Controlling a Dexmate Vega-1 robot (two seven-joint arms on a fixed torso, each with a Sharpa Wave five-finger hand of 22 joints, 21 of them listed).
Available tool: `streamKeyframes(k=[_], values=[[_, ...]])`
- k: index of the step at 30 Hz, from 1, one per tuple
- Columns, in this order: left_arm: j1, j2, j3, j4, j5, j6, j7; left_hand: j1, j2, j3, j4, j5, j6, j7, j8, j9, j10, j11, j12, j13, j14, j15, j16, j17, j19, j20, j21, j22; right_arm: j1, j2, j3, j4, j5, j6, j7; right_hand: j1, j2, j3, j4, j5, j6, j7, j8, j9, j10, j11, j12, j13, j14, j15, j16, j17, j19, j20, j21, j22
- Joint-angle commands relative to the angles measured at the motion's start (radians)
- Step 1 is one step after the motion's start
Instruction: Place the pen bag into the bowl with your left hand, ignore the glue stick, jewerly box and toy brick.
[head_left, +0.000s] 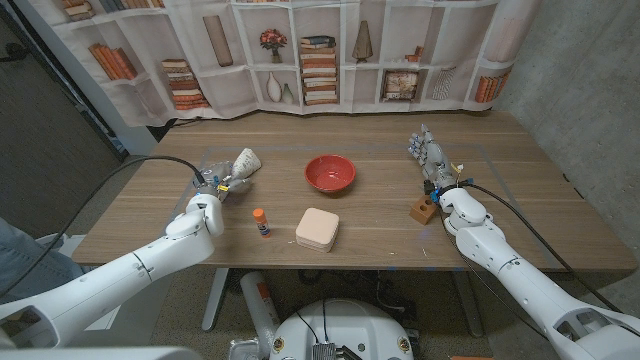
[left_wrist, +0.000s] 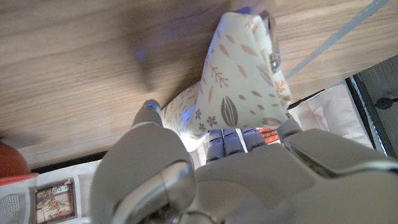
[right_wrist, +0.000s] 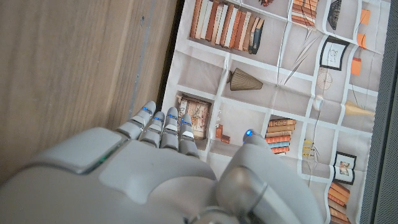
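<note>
Wood-grain laminate covers the counter (head_left: 380, 215) in front of you, and a printed curtain (head_left: 330, 50) of drawn bookshelves, vases and book stacks hangs along its far edge; none of the printed spines can be read, and nothing on the objects carries writing you could make out. A grey wall closes the room on the right.

Your left hand (head_left: 215, 195) sits at the left of the counter with its fingers closed around the pen bag (head_left: 238, 168), a cream pouch printed with leaves; the left wrist view shows the pouch (left_wrist: 239, 81) pressed between thumb and fingers, its zipper pull at the top. The red bowl (head_left: 330, 172) stands to the right of the bag, near the counter's middle, apart from it.

Nearer you lie the glue stick (head_left: 260, 224) with its orange cap and, just right of it, the pink jewelry box (head_left: 317, 229). The toy brick (head_left: 423, 210) sits beside your right hand (head_left: 432, 160), which holds nothing, fingers straight and slightly apart
</note>
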Motion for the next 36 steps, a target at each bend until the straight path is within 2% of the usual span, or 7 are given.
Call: streamKeyframes(k=[1, 4, 13, 19, 29, 31, 36], values=[[-0.022, -0.01, 0.022, 0.009, 0.003, 0.019, -0.012, 0.071, 0.031, 0.026, -0.031, -0.016, 0.025, -0.01, 0.008, 0.003, 0.031, -0.023, 0.006, 0.004, 0.057, -0.018, 0.012, 0.005, 0.101, -0.002, 0.027, 0.006, 0.0, 0.002, 0.001, 0.011, 0.006, 0.001, 0.008, 0.003, 0.002, -0.001, -0.001, 0.0, 0.008, -0.002, -0.001, 0.005, 0.011, 0.0, -0.003, 0.004, 0.013, 0.0, -0.001, 0.006, 0.006, -0.009, -0.006, 0.005], [-0.021, -0.009, 0.021, 0.008, -0.001, 0.017, -0.011, 0.112, 0.054, 0.047, -0.045, -0.032, 0.033, -0.011, 0.007, 0.004, 0.042, -0.031, 0.005, 0.004, 0.085, -0.026, 0.015, 0.008, 0.164, -0.005, 0.043, 0.006, -0.001, 0.002, 0.001, 0.013, 0.006, 0.002, 0.01, 0.003, 0.002, -0.001, -0.002, 0.0, 0.008, -0.002, -0.001, 0.005, 0.012, 0.001, -0.003, 0.004, 0.013, -0.001, -0.001, 0.006, 0.007, -0.009, -0.007, 0.005], [-0.02, -0.012, 0.017, -0.001, -0.011, 0.035, -0.011, 0.22, 0.107, 0.103, -0.075, -0.083, 0.074, -0.028, 0.015, 0.006, 0.077, -0.048, 0.006, 0.006, 0.139, -0.037, 0.02, 0.014, 0.253, -0.009, 0.062, 0.006, -0.004, 0.001, 0.001, 0.013, 0.01, 0.003, 0.016, 0.003, 0.003, -0.002, -0.002, -0.001, 0.012, -0.001, 0.0, 0.005, 0.012, 0.0, -0.003, 0.004, 0.014, -0.001, -0.001, 0.006, 0.009, -0.009, -0.009, 0.005], [-0.016, -0.016, 0.01, -0.007, -0.019, 0.04, 0.001, 0.324, 0.164, 0.173, -0.084, -0.152, 0.133, -0.028, 0.029, 0.011, 0.129, -0.067, 0.015, 0.013, 0.2, -0.041, 0.033, 0.027, 0.328, -0.027, 0.08, 0.008, -0.007, 0.0, 0.001, 0.011, 0.011, 0.003, 0.018, 0.003, 0.003, -0.003, -0.003, -0.001, 0.013, -0.001, 0.001, 0.005, 0.014, 0.0, -0.003, 0.004, 0.017, 0.0, 0.0, 0.006, 0.011, -0.008, -0.011, 0.005], [-0.006, -0.022, -0.015, -0.028, -0.044, 0.044, 0.03, 0.485, 0.189, 0.311, -0.075, -0.183, 0.319, -0.039, 0.087, 0.023, 0.26, -0.088, 0.053, 0.042, 0.347, -0.062, 0.086, 0.078, 0.464, -0.118, 0.143, 0.015, -0.016, -0.004, 0.004, 0.002, 0.016, 0.004, 0.02, 0.002, 0.004, -0.004, -0.003, -0.001, 0.013, -0.002, 0.001, 0.005, 0.014, 0.001, -0.003, 0.004, 0.017, -0.001, -0.001, 0.006, 0.014, -0.008, -0.013, 0.006], [-0.006, -0.027, -0.019, -0.034, -0.049, 0.055, 0.034, 0.503, 0.189, 0.329, -0.073, -0.184, 0.338, -0.041, 0.094, 0.027, 0.272, -0.09, 0.057, 0.048, 0.369, -0.069, 0.095, 0.09, 0.488, -0.138, 0.157, 0.016, -0.017, -0.004, 0.005, 0.001, 0.016, 0.006, 0.02, 0.002, 0.004, -0.004, -0.003, -0.001, 0.014, -0.002, 0.001, 0.005, 0.014, 0.001, -0.003, 0.004, 0.017, 0.0, -0.001, 0.006, 0.014, -0.008, -0.014, 0.006], [-0.007, -0.028, -0.022, -0.044, -0.054, 0.06, 0.043, 0.527, 0.188, 0.352, -0.071, -0.186, 0.364, -0.048, 0.108, 0.036, 0.291, -0.091, 0.063, 0.059, 0.404, -0.079, 0.112, 0.112, 0.52, -0.155, 0.179, 0.018, -0.019, -0.006, 0.006, -0.003, 0.018, 0.006, 0.021, 0.002, 0.004, -0.005, -0.003, -0.001, 0.014, -0.002, 0.0, 0.005, 0.015, 0.003, -0.003, 0.004, 0.018, -0.001, -0.001, 0.006, 0.015, -0.009, -0.015, 0.006]])
